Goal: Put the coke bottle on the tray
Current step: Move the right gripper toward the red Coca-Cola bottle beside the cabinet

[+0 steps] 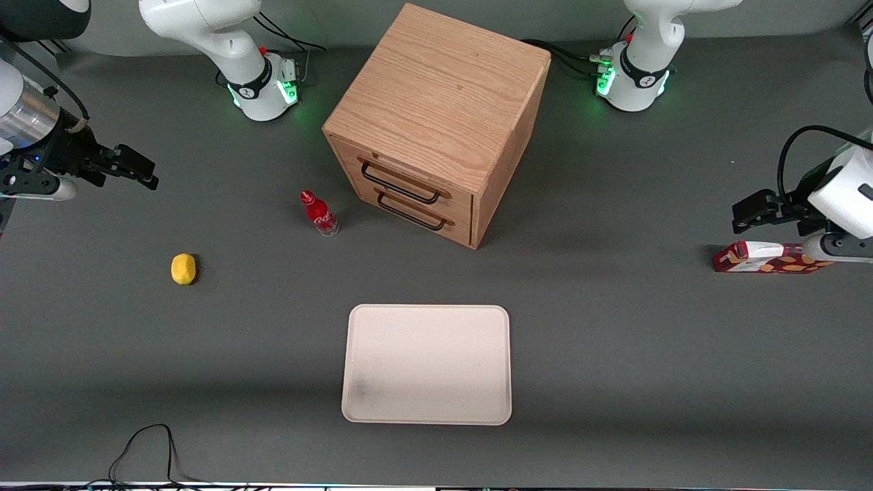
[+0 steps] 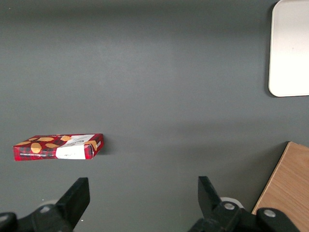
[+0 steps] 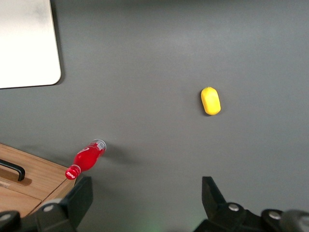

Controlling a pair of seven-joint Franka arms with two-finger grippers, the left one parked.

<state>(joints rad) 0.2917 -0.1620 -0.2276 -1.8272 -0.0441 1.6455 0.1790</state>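
Observation:
The coke bottle (image 1: 318,213) is small and red with a red cap and stands upright on the grey table in front of the wooden drawer cabinet (image 1: 436,123). It also shows in the right wrist view (image 3: 87,158). The cream-white tray (image 1: 427,364) lies flat, nearer the front camera than the cabinet, and nothing is on it; its corner shows in the right wrist view (image 3: 29,48). My gripper (image 1: 140,169) hangs open and empty above the table at the working arm's end, well apart from the bottle; its open fingers frame bare table in the right wrist view (image 3: 145,198).
A yellow lemon (image 1: 183,269) lies on the table toward the working arm's end, nearer the front camera than the bottle. A flat red snack box (image 1: 767,258) lies at the parked arm's end. A black cable (image 1: 146,447) loops at the table's front edge.

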